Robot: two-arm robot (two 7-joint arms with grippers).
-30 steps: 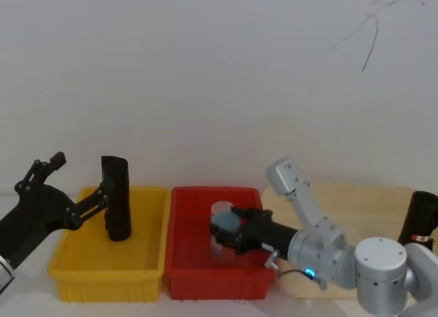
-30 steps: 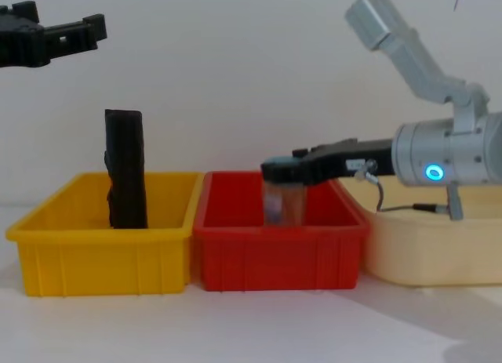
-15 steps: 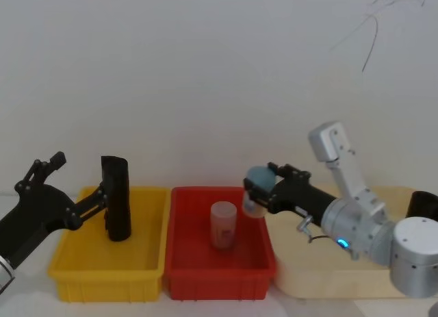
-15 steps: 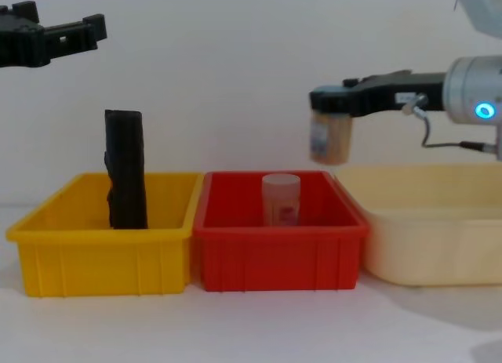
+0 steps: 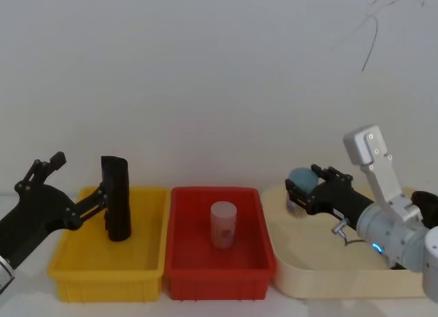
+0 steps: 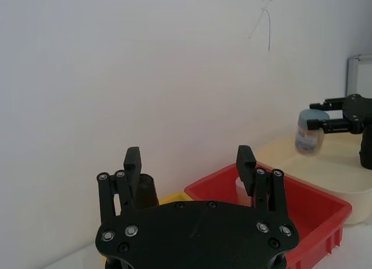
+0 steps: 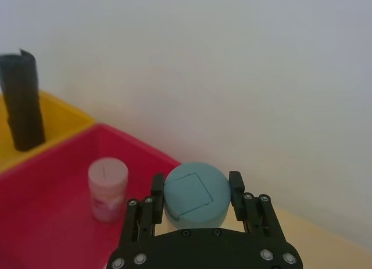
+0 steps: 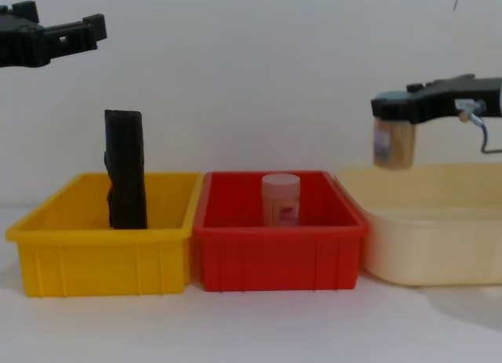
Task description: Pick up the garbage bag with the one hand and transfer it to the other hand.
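The garbage bag (image 5: 432,203) shows as a black sliver at the far right, mostly hidden behind my right arm. My right gripper (image 5: 302,188), on the arm with the blue light, is shut on a jar with a blue lid (image 8: 392,147) and holds it in the air over the near-left part of the cream tray (image 5: 328,281). In the right wrist view the lid (image 7: 195,193) sits between the fingers. My left gripper (image 8: 85,30) hangs open and empty, high above the yellow bin (image 5: 68,276).
A plain black roll (image 8: 126,171) stands upright in the yellow bin. The red bin (image 8: 274,257) in the middle holds one pale jar (image 5: 223,224). The bins and the tray stand side by side close to a white wall.
My right gripper has lifted the blue-lidded jar out of the red bin and carried it right, over the cream tray. The left arm has not moved.
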